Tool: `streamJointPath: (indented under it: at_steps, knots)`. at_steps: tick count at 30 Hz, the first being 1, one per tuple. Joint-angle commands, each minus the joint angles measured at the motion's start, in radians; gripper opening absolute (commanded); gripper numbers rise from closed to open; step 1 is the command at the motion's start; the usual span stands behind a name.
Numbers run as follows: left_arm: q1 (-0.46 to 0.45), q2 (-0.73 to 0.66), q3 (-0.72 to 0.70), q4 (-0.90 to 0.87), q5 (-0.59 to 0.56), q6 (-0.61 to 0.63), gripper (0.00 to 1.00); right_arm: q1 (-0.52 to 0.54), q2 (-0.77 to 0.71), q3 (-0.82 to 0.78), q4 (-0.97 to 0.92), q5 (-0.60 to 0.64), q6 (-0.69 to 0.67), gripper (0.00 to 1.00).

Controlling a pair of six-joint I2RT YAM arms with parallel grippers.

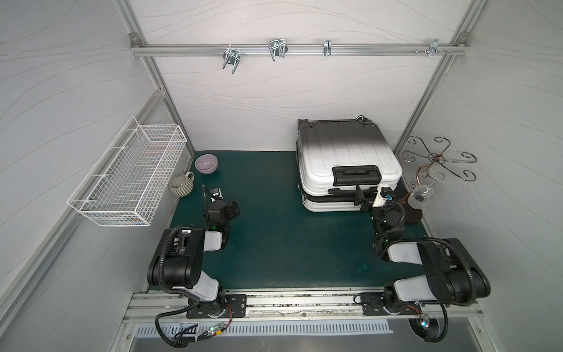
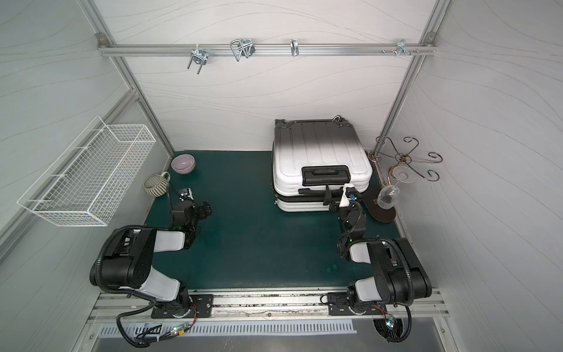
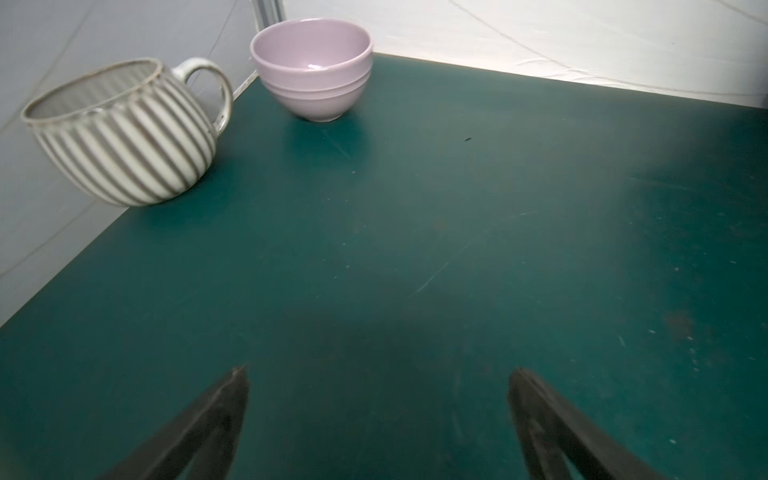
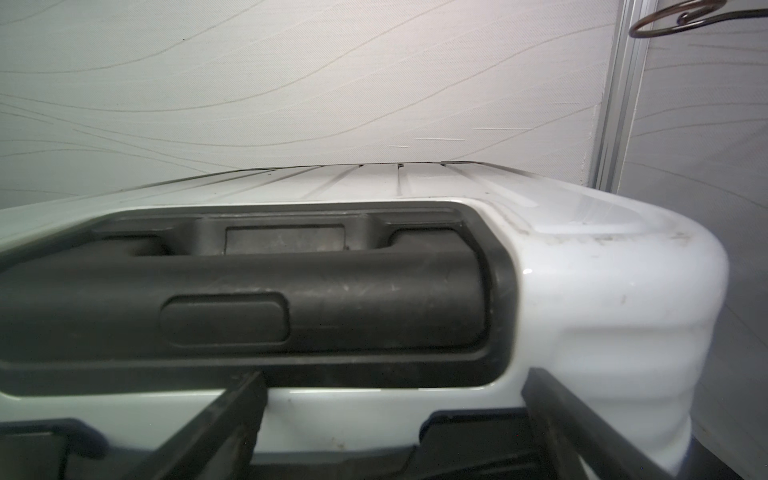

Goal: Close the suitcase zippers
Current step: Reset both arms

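L end effector (image 3: 379, 370), R end effector (image 4: 395, 376) both apart; 1 suitcase (image 1: 347, 152), 1 mug (image 1: 181, 186).

Even soft light, faint shadows, warped edges

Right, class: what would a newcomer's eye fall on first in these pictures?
The white-to-black suitcase, lying flat at the far right of the green mat, dominates. The right claw stands open at its near edge below the black handle. Opposite, a lilac bowl and striped mug sit in the far left corner.
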Motion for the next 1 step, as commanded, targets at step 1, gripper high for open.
streamJointPath:
  at_steps: [1]
  knots:
    - [-0.008,0.004,0.026,0.053,-0.030,0.027,1.00,-0.066,0.141,0.179,-0.531,0.060,0.005,0.99]
